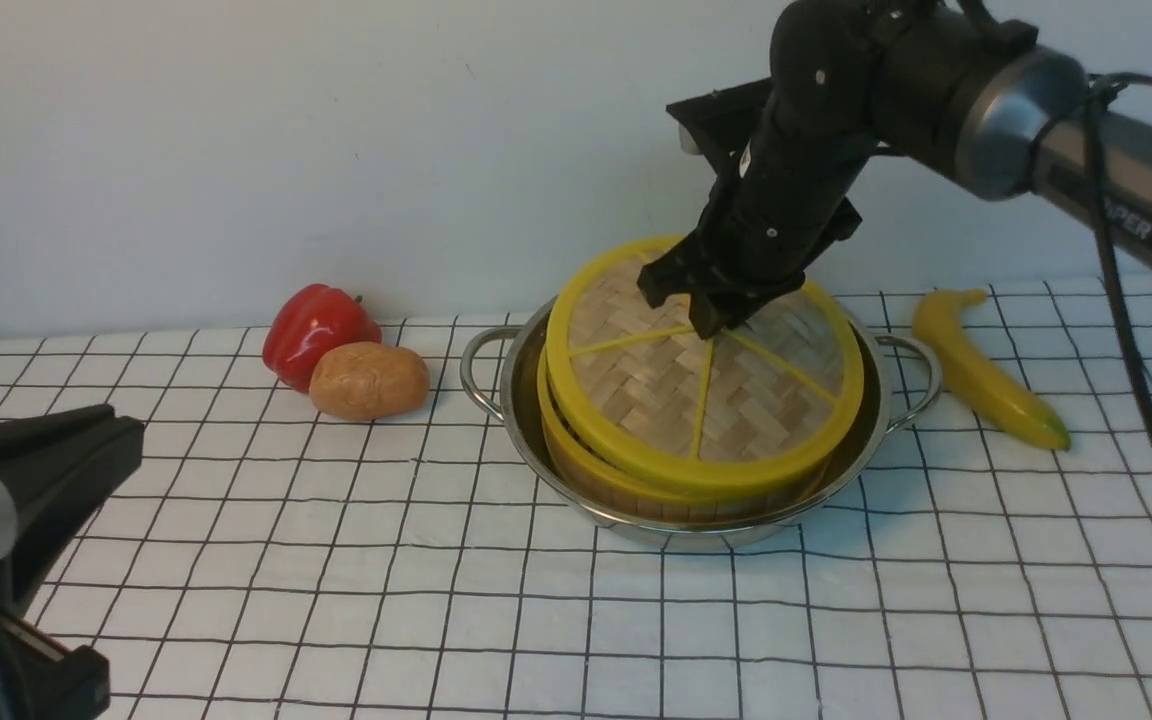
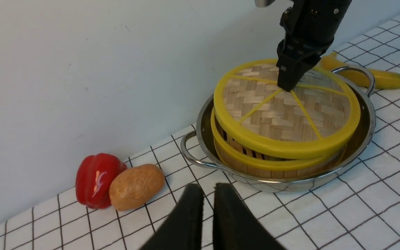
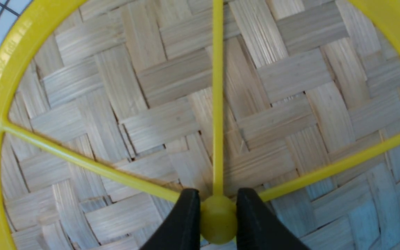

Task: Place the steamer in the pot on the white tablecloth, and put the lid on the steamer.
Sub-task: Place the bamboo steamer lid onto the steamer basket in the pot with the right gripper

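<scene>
Right pincer [image 1: 708,318]: closed from above on the central knob [image 3: 218,217] of the lid [image 1: 696,400]. Left pincer [image 2: 208,198]: narrowly parted, nothing held, well apart from the pot [image 1: 841,475], toward 7 o'clock of it. The steamer [image 1: 576,450] is noted inside the pot on the white tablecloth [image 1: 336,580]. The lid is borne on the steamer but tilted, not seated. The steamer rim is exposed at 7 to 8 o'clock, so the lid is judged offset toward 2 o'clock. A shift toward 8 o'clock is judged needed before release.
</scene>
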Controlling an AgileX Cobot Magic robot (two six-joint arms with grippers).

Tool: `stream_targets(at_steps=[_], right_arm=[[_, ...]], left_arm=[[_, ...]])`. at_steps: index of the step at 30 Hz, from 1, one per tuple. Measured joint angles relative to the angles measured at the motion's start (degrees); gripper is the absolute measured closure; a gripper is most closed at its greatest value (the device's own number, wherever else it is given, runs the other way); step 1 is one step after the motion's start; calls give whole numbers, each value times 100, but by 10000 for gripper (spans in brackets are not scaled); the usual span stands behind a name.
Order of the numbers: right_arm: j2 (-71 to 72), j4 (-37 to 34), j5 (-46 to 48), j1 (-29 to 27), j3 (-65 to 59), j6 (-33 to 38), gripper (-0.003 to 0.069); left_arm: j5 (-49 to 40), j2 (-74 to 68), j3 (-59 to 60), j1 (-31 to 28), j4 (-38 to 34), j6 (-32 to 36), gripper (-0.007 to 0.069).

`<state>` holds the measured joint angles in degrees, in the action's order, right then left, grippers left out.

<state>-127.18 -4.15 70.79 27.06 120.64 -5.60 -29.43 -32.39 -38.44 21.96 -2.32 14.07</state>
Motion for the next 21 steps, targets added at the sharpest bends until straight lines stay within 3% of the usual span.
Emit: stream_targets(at_steps=[21], right_arm=[[7,-182,-254,18,0,560,511]], left_arm=[[225,0,0,0,0,5,562]])
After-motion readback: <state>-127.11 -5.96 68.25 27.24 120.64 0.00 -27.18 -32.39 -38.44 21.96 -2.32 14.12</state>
